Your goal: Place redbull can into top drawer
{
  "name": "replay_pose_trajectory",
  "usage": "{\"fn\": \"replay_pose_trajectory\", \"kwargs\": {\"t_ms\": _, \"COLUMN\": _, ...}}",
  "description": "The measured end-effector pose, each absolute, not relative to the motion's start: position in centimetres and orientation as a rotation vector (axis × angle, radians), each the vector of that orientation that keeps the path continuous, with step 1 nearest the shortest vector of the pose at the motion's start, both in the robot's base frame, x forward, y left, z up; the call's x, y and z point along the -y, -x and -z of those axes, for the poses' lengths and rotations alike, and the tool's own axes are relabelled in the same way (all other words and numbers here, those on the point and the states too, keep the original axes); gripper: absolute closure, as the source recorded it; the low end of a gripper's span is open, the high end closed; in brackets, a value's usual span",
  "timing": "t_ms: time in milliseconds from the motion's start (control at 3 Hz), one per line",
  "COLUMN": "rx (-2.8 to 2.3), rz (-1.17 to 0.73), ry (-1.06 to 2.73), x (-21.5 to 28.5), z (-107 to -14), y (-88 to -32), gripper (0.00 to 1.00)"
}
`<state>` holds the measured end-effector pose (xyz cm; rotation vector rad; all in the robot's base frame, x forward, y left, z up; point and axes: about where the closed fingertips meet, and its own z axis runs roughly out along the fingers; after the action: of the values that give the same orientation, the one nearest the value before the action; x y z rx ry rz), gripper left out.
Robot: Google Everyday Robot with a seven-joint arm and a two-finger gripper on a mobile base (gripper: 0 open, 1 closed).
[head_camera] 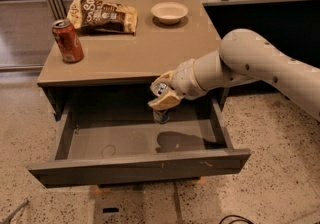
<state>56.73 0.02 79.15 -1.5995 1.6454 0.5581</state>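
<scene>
My gripper is shut on the redbull can, a slim blue-and-silver can whose lower end shows below the fingers. It hangs upright inside the open top drawer, toward the back and right of the middle, with its base still well above the drawer floor. The can's shadow falls on the drawer floor to the right. My white arm reaches in from the right.
On the cabinet top stand a red soda can at the left, a chip bag at the back and a small white bowl. The drawer front juts out toward the camera over speckled floor.
</scene>
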Motion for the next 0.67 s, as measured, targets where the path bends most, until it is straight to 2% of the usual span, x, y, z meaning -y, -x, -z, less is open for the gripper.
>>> {"fn": "replay_pose_trajectory", "kwargs": {"t_ms": 333, "rx": -1.663, "rz": -0.578, "ry": 1.647, "x": -0.3, "z": -72.7, "y": -55.7, "gripper": 1.0}}
{"fn": "replay_pose_trajectory", "kwargs": {"t_ms": 667, "rx": -1.649, "rz": -0.582, "ry": 1.645, "x": -0.4, "z": -71.5, "y": -55.5, "gripper": 1.0}}
